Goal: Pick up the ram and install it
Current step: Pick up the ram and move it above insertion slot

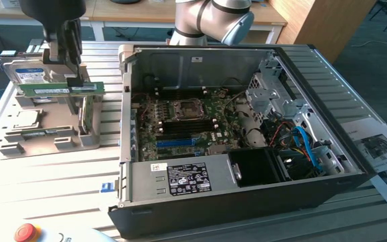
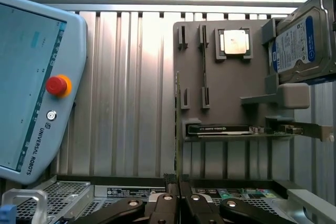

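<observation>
The gripper (image 1: 77,81) is clamped nearly shut on the ram (image 1: 49,89), pinching the stick a little off the middle of its top edge. The ram hangs level and on edge in the air, above the grey holder (image 1: 18,146) at the exterior view's left and clear of its slots.

Just behind the ram a hard drive (image 1: 34,74) leans in the holder. Below it sit a processor chip (image 1: 22,119), a second slim green stick (image 1: 40,133) and an upright expansion card (image 1: 84,113).

The open computer case (image 1: 247,201) lies on the slatted metal bench (image 1: 52,176), beside the holder towards the exterior view's right. Its raised side wall (image 1: 125,101) stands between the held ram and the motherboard (image 1: 193,123). Inside the case, the empty processor socket (image 1: 183,109), the bright-blue slot (image 1: 177,142), the power supply (image 1: 180,179), a drive cage (image 1: 274,98) and blue cables (image 1: 308,146) crowd the board.

A teach pendant (image 2: 31,87) with a red stop button (image 2: 56,85) lies on the bench near the case. Printed sheets (image 1: 382,146) lie at the far side.
</observation>
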Available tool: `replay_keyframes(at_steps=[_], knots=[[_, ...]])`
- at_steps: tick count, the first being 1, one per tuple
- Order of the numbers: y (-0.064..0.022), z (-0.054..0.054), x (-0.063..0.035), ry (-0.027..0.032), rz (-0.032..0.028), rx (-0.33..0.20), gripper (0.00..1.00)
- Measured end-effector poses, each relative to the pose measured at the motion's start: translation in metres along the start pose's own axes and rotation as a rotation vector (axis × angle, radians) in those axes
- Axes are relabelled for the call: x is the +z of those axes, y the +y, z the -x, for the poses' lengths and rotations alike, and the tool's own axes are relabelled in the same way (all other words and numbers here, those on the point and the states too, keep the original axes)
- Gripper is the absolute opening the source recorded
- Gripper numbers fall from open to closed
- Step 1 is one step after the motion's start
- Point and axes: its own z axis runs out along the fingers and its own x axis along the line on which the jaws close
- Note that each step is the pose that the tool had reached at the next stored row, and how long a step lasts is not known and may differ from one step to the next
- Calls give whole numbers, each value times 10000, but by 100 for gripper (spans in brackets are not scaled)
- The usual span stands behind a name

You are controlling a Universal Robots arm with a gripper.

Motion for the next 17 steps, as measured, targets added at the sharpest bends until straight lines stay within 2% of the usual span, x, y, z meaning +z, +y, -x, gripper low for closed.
replay_keyframes(at_steps=[17], knots=[[-280,-19,-15,1,27,0,12]])
